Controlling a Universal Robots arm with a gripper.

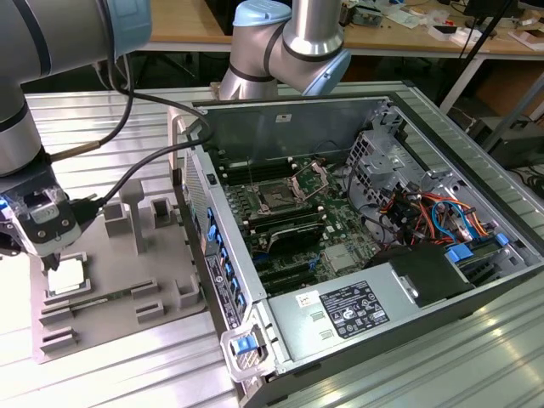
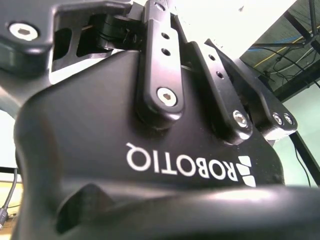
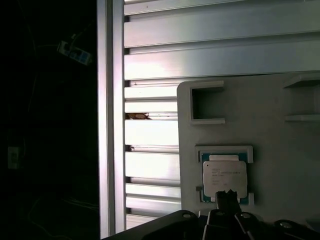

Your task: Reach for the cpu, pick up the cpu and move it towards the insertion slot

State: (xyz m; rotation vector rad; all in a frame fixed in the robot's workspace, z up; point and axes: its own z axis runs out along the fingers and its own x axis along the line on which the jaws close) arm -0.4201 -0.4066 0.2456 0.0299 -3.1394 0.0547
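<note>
Gripper: hovering just above cpu in grey tray, apparently centred; closed, holding nothing. Best lowered straight, square to chip edges, clear of frame.

place: robotics lab | evidence: robot arm, opened computer case on aluminium-slat table, cluttered wooden workbenches behind

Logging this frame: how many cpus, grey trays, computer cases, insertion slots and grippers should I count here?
cpu: 1
grey tray: 1
computer case: 1
insertion slot: 1
gripper: 1
Total: 5
</note>
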